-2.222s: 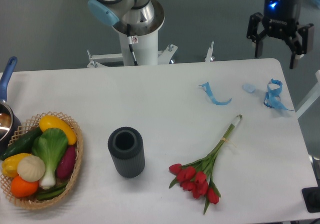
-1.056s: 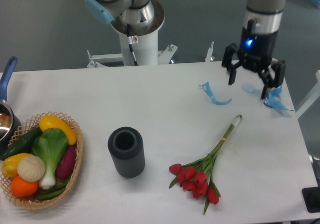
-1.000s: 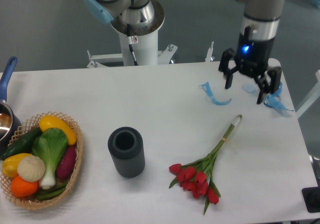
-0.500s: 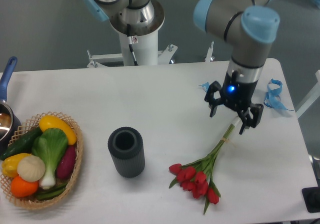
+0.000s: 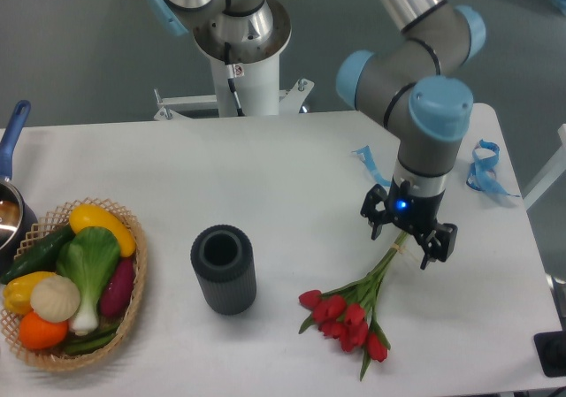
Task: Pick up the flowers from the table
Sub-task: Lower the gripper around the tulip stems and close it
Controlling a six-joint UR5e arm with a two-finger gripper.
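The flowers (image 5: 352,313), red tulips on long green stems tied together, lie on the white table (image 5: 265,176) at the front right, heads toward the front. My gripper (image 5: 407,241) is open and points down, its two fingers hanging over either side of the upper stems. The stem tips are hidden under the gripper. I cannot tell whether the fingers touch the table.
A dark grey ribbed cylinder vase (image 5: 224,268) stands upright left of the flowers. A wicker basket (image 5: 130,304) of vegetables sits at the front left, a pot with a blue handle (image 5: 12,132) behind it. Blue ribbon strips (image 5: 485,169) lie at the back right.
My gripper has swung from above the table's back right corner down and forward, and now stands lower over the flower stems. It has stayed open. The flowers have not moved.
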